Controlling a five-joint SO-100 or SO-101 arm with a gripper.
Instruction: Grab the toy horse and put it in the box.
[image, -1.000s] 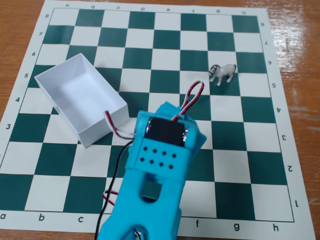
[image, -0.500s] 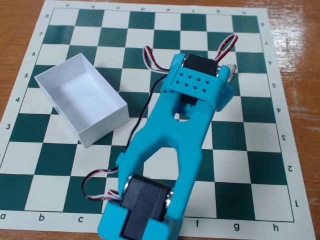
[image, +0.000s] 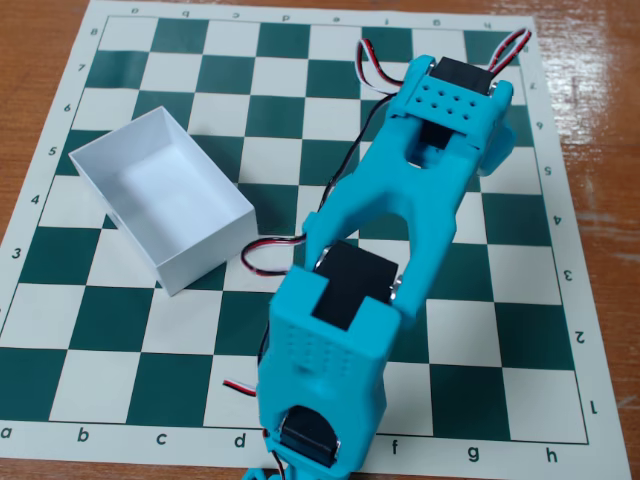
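wooden tabletop (image: 590, 150) under a green-and-white chessboard mat (image: 150, 350). tool is hidden at the turquoise plastic arm (image: 400, 230) tip, so its state is unclear, and no toy horse shows. matte white thin-walled rectangular box (image: 160, 200) sits open on the left squares.

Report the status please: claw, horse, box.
Claw out of view, hidden below the turquoise arm. Toy horse not visible. Box empty, open, on the chessboard left of the arm. Nothing blocks the box.
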